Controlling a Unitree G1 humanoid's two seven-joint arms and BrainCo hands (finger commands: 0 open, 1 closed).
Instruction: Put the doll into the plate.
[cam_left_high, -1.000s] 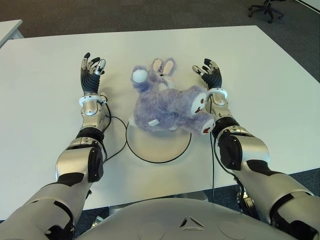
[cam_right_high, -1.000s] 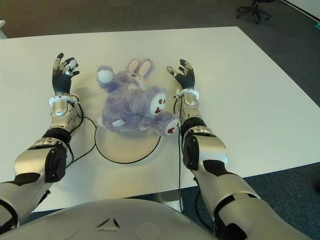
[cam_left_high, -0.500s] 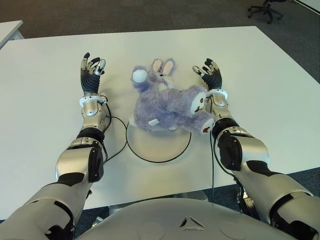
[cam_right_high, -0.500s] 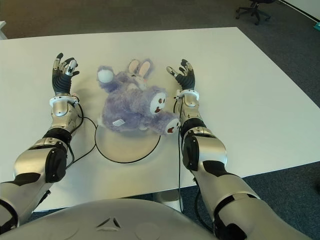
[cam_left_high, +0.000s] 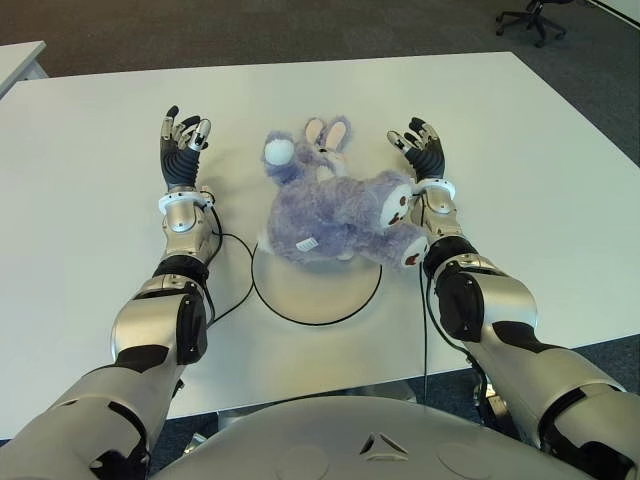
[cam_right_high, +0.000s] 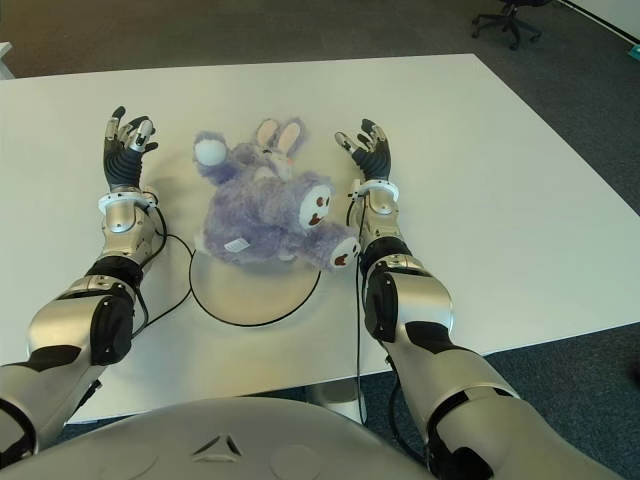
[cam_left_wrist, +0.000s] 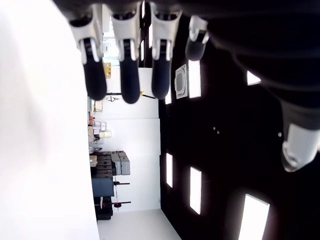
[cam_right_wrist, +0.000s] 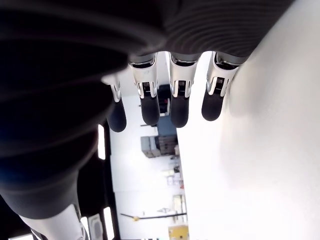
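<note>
**Doll lying across the plate's far rim, both hands empty beside it**

A broad white table is filling most of the head camera's view, its top plain apart from the task's things and a thin black cable that is curving from the left forearm toward the plate. Beyond the table, dark grey carpet is showing, with the wheeled base of an office chair standing at the far right and the corner of a second white table showing at the far left.

The fluffy purple doll, a rabbit with pink-lined ears, is lying on its side over the far part of the round white plate, its ears and white tail reaching past the rim onto the table.

The left hand is showing to the left of the doll, apart from it, fingers spread and holding nothing. The right hand is showing just to the right of the doll, fingers likewise extended and empty.
</note>
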